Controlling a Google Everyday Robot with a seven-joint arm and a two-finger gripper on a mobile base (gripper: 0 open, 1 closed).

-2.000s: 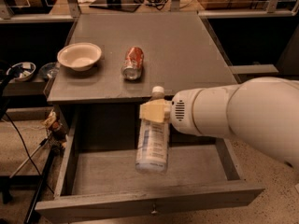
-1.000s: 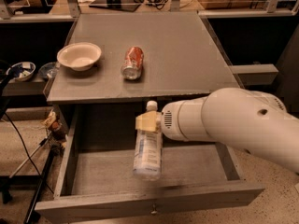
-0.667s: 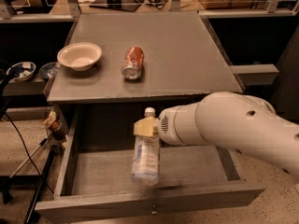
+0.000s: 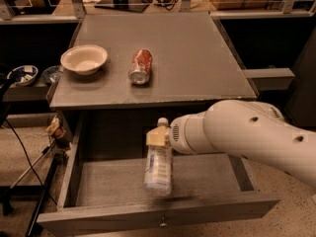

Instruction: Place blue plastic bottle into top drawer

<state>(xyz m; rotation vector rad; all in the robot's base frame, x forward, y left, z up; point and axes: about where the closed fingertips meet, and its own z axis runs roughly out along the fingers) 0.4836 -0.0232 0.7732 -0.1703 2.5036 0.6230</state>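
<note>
One close camera looks down from the front on the drawer [image 4: 113, 181], the gripper [image 4: 158, 137] holding a bottle [image 4: 158, 171] over it.

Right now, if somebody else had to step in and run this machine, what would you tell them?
The gripper is shut on the blue plastic bottle near its cap, above the open top drawer.
Bottle: hanging cap-up over the drawer's middle; whether its base touches the drawer floor I cannot tell.
Done: drawer open, bottle in hand over it.
Left: lower if needed, release, pull the arm clear.
The red soda can and bowl sit on the table top; leave them.
</note>
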